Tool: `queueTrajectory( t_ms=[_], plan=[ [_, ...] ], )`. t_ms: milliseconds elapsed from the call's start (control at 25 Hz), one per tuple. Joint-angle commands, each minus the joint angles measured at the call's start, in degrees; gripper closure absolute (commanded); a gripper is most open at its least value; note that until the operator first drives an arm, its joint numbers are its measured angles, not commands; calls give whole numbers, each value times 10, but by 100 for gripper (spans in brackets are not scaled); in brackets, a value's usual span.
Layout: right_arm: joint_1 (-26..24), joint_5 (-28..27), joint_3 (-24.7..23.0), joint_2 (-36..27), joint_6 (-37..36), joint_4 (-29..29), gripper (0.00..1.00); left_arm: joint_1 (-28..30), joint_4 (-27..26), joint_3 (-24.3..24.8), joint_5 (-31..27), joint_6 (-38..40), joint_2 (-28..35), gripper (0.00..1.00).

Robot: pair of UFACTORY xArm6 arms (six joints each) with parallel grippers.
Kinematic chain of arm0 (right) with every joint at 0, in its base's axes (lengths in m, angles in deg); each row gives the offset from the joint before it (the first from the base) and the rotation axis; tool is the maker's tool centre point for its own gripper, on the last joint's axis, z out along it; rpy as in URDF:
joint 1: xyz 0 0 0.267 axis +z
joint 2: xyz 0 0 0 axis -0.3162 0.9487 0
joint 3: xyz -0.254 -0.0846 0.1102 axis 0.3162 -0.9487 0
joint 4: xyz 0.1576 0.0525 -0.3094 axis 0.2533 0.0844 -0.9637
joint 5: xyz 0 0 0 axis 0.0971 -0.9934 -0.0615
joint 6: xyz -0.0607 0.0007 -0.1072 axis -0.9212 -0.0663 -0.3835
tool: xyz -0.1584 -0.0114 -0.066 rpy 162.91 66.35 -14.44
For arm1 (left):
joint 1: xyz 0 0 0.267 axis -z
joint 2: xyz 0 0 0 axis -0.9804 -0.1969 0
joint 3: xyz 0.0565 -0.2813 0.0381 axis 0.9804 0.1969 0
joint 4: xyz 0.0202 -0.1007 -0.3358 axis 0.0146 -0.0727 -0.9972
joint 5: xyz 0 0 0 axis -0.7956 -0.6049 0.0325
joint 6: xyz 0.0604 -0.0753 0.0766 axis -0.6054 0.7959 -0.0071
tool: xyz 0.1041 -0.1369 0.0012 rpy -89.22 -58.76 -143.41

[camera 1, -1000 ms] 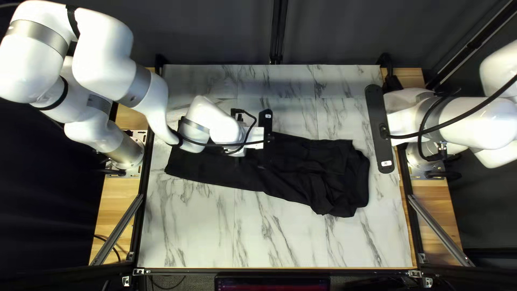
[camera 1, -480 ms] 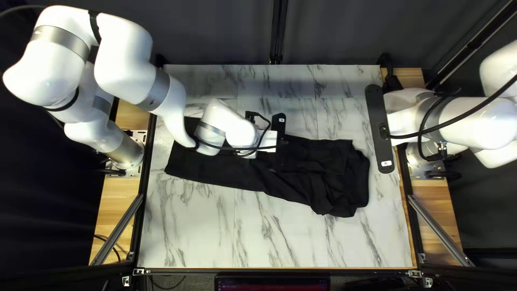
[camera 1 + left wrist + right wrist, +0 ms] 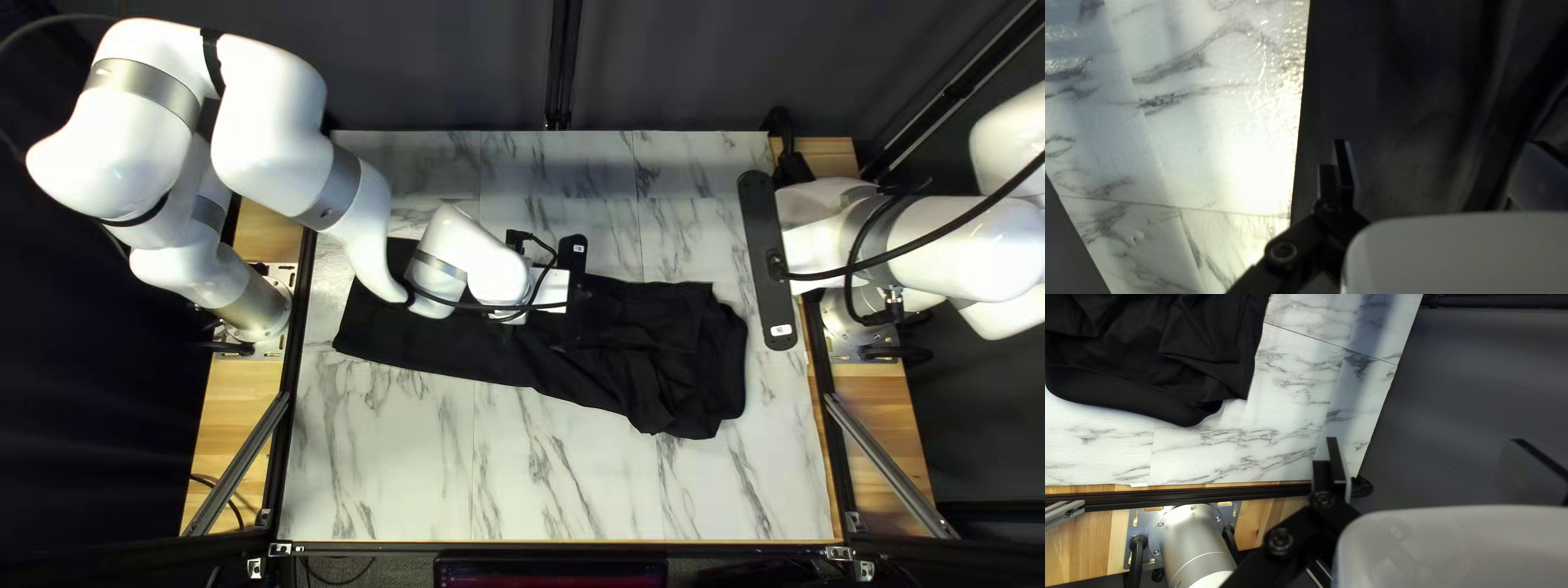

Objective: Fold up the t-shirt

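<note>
Desk (image 3: 435, 479): left claw (image 3: 1437, 142), open, over shirt (image 3: 435, 351), likely to grasp an edge; right claw (image 3: 1424, 440), open, by right edge, likely for clearance.

Dk curtain (image 3: 435, 76) behind marbled tbl (image 3: 381, 468), wood sides (image 3: 242, 403).

Both arms are glossy white and rounded like fat pipe elbows. The left arm (image 3: 267, 131), upper left of the frame, wears silver-grey rings (image 3: 147, 82) and a black band (image 3: 212, 62); its base (image 3: 256, 305) is silvery metal. Over at the right edge, the right arm (image 3: 947, 245) trails black cables (image 3: 925, 248) and carries a round-ended black bar (image 3: 760, 261) with a little white label (image 3: 781, 330). Small screws (image 3: 1193, 508) ring its metal base collar (image 3: 1176, 522).
</note>
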Motion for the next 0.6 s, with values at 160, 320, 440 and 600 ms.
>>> queueTrajectory(
  t_ms=[160,320,440,600],
  plan=[
    [0,0,0,0,0,0,0,-1,-7,-6,-3,-9,-5,3],
    [0,0,0,0,0,0,0,-1,-12,-19,-1,-16,-18,9],
    [0,0,0,0,0,0,0,-2,-16,-23,2,-21,-25,20],
    [0,0,0,0,0,0,0,-3,-21,-27,1,-26,-28,91]
  ],
)
